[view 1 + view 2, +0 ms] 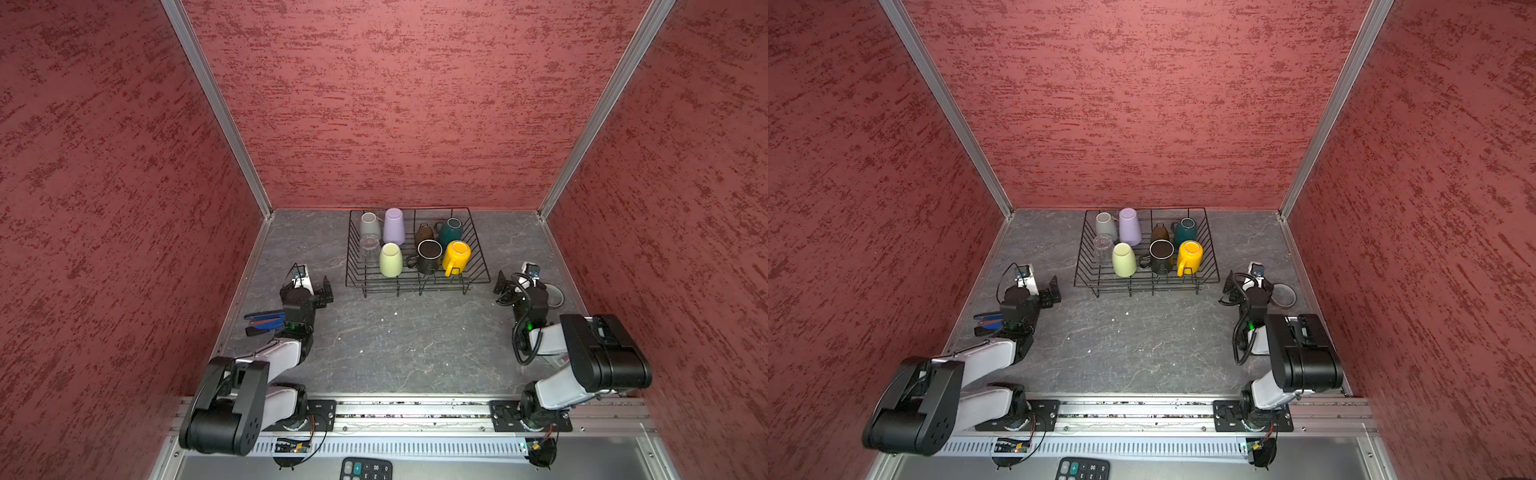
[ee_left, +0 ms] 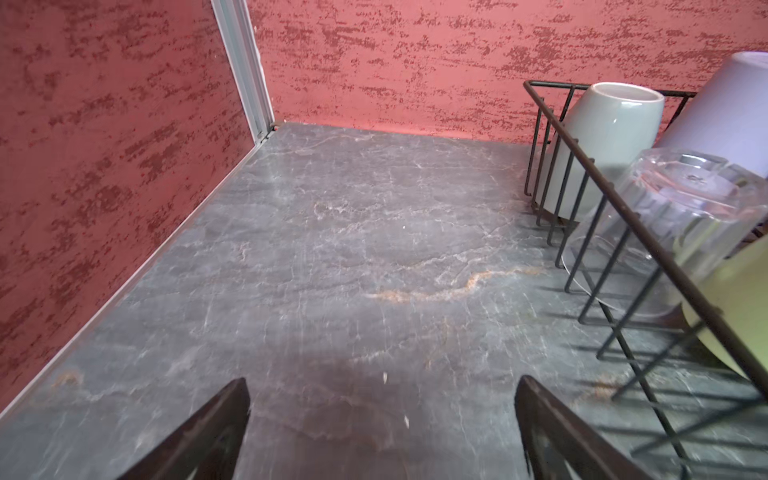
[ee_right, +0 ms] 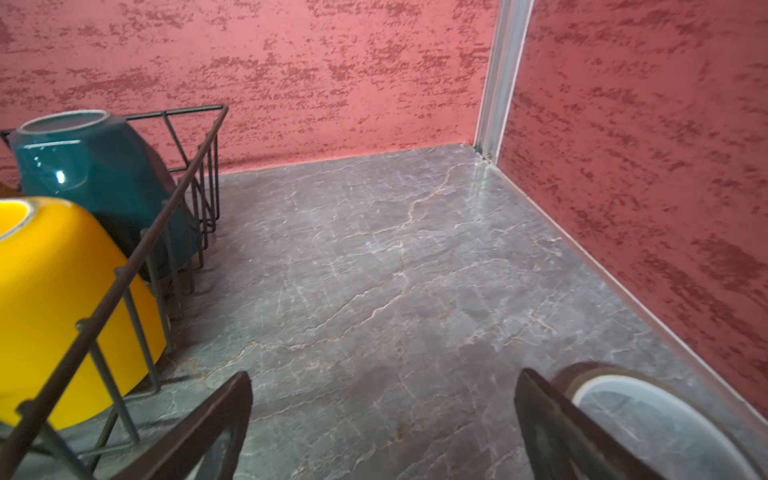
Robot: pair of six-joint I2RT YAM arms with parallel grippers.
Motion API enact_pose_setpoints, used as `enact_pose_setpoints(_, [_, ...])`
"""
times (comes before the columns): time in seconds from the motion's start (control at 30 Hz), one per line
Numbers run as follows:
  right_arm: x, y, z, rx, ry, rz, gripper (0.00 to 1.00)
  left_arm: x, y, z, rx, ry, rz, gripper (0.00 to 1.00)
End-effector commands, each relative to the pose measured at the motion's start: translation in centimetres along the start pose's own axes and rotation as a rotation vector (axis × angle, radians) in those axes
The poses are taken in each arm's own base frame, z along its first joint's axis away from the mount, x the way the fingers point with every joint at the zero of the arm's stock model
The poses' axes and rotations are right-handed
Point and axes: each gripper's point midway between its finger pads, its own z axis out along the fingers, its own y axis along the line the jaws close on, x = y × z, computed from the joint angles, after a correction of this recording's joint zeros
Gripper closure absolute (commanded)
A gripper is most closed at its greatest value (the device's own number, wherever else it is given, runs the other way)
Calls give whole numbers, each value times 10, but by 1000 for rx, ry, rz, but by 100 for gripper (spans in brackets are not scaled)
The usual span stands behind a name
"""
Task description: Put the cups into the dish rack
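Eight varicoloured mugs and tumblers, the cups point(image 1: 394, 226), sit in the black wire dish rack point(image 1: 440, 283) on the grey marbled desk point(image 1: 395, 340), left pincer point(image 2: 382, 379) and right pincer point(image 3: 382, 379) both gaping wide, empty.

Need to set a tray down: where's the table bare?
Widest bare patch: the table between left arm and right arm, in front of the dish rack. Narrower strips flank the rack. The rack is crowded with cups.

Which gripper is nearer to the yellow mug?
Right. The right gripper hangs just outside the dish rack's right side, near the yellow mug; the left gripper is across the rack, off its left side.
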Motion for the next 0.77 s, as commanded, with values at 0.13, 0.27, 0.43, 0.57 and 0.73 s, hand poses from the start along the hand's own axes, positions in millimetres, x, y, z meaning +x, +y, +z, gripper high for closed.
enact_pose_setpoints(0.13, [-30, -5, 3, 32, -104, 21, 1, -26, -4, 27, 0, -117, 30, 0])
enact_pose_setpoints(0.27, [-30, -9, 2, 55, -109, 31, 1, -25, 7, 31, -17, -96, -20, 0])
enact_pose_setpoints(0.43, [-30, -9, 3, 53, -108, 30, 1, -24, 7, 39, -11, -65, -29, 0])
enact_pose_setpoints(0.57, [-30, -8, 3, 52, -106, 30, 1, -22, 8, 45, 0, -31, -38, 0])
enact_pose_setpoints(0.73, [-30, -8, 2, 50, -110, 31, 1, -21, 8, 45, 0, -27, -40, 0])
